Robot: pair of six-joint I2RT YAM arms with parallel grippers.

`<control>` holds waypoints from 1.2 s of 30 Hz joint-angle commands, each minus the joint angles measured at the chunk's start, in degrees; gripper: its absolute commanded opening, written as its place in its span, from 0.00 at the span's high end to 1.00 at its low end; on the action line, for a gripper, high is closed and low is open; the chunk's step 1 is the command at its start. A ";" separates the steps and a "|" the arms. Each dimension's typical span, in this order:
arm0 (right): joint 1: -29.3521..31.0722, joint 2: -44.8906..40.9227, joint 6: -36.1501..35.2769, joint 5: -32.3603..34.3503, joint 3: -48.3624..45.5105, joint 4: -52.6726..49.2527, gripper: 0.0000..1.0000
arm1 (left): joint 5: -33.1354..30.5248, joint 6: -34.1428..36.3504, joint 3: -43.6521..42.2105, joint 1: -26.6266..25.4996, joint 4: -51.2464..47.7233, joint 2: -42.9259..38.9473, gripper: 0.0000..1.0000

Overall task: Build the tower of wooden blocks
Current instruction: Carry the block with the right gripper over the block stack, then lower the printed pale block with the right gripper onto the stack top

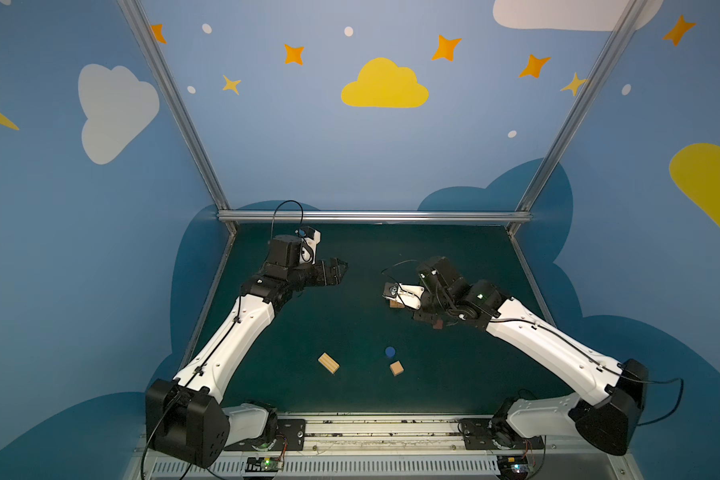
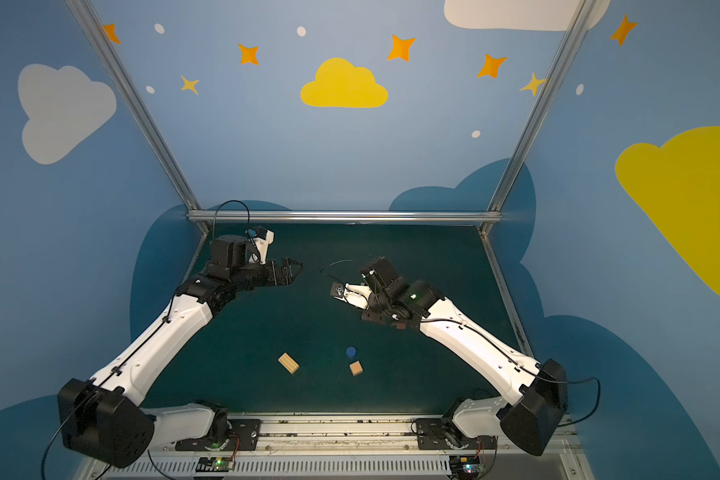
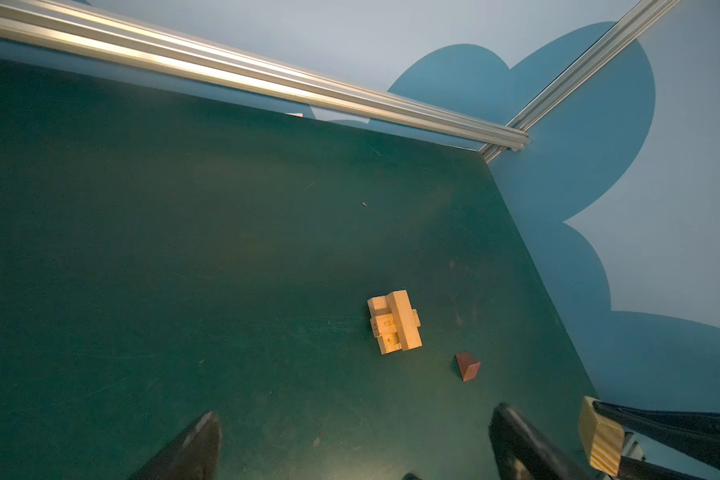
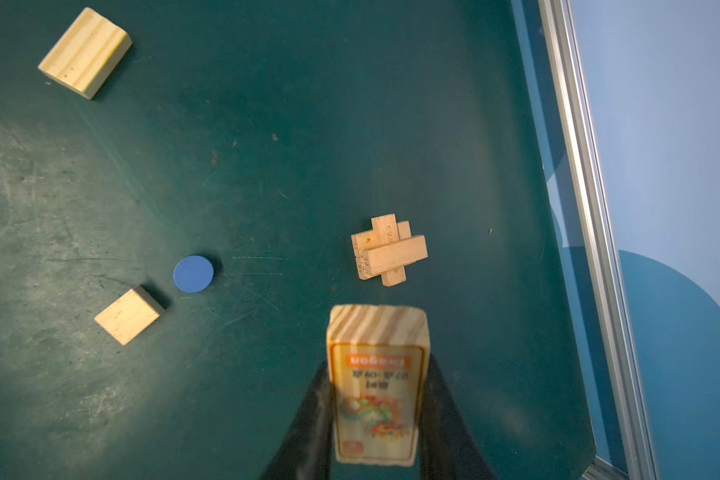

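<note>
Right wrist, held blk (image 4: 377,374) near tower (image 4: 387,249), blue disc (image 4: 193,274) by cube (image 4: 129,315)

White arm shells (image 1: 242,328), black joint housings (image 1: 184,419), black cables (image 1: 287,202), apparently black jaws

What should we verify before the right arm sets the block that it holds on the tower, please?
1. Grip: the right gripper is shut on the printed wood block: ok.
2. The wood block tower stands with its crosswise layers in place: ok.
3. Block lined up over the tower: not ok. In the right wrist view the tower shows beyond the block's end, not under it.
4. The left gripper is open and apart from the tower: ok.
5. The dark reddish-brown triangular block lies apart from the tower: ok.
6. Height gap between block and tower top: cannot tell.
</note>
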 commanded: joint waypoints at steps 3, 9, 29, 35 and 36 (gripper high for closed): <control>-1.36 -0.94 -4.21 -2.22 0.35 -1.25 1.00 | 1.00 1.33 2.31 0.23 -3.56 0.89 0.00; -2.09 -0.01 -7.19 0.58 2.44 -4.03 1.00 | 0.03 3.20 2.88 0.11 -4.93 0.37 0.00; -5.89 5.67 -11.76 2.66 2.45 -8.80 1.00 | 0.56 4.26 1.90 -0.31 -3.62 -2.45 0.00; -6.99 8.87 -12.48 2.28 4.22 -8.73 1.00 | 0.22 4.88 1.85 -0.38 -3.80 -2.65 0.00; -7.08 9.61 -12.78 2.63 4.57 -8.64 1.00 | 0.05 4.97 1.89 -0.34 -3.87 -2.56 0.00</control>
